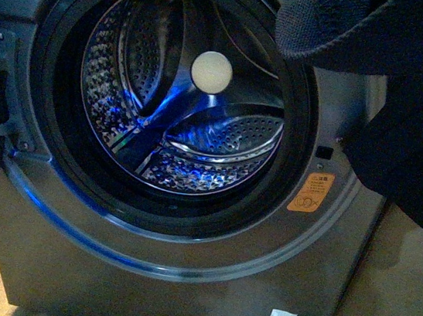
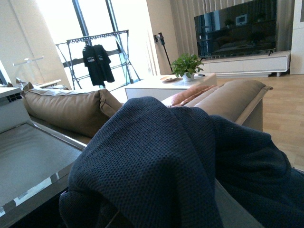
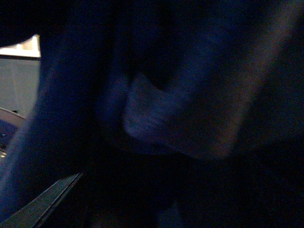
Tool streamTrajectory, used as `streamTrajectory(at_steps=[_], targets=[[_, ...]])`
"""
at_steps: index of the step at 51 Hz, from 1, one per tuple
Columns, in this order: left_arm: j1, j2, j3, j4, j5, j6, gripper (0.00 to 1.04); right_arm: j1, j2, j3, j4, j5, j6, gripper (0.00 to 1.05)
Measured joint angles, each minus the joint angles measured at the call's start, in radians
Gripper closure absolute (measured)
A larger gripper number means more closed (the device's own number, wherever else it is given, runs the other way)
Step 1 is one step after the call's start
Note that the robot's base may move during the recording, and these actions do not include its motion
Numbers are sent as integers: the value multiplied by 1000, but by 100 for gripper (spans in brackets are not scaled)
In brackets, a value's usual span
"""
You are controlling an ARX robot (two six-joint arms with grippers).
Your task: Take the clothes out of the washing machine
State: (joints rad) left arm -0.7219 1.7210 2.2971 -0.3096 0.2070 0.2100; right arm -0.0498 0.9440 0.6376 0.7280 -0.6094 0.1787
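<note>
The washing machine [image 1: 178,294] fills the front view, grey, its round black-rimmed porthole open onto a perforated steel drum [image 1: 178,115] lit blue. No fabric shows inside the drum. The clothes [image 1: 406,98], a dark navy knit garment, hang at the top right outside the porthole. In the left wrist view the clothes [image 2: 161,161] hang in front of the camera and hide my left gripper, which is shut on them. The right wrist view is nearly all dark fabric [image 3: 156,114]; my right gripper's fingers do not show.
A white round knob [image 1: 211,71] sits at the drum's back and an orange sticker [image 1: 310,192] right of the porthole. A beige cabinet [image 1: 396,299] stands right of the machine. The left wrist view looks back at a tan sofa [image 2: 71,109], drying rack and television.
</note>
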Motion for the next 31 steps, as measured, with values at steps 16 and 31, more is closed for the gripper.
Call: streamTrajectory(at_steps=[16,31], targets=[[0,0,0,0,0,0,94,229,-43,10,35,95,18,7],[0,0,0,0,0,0,94,255,32,72,77,180,76,7]])
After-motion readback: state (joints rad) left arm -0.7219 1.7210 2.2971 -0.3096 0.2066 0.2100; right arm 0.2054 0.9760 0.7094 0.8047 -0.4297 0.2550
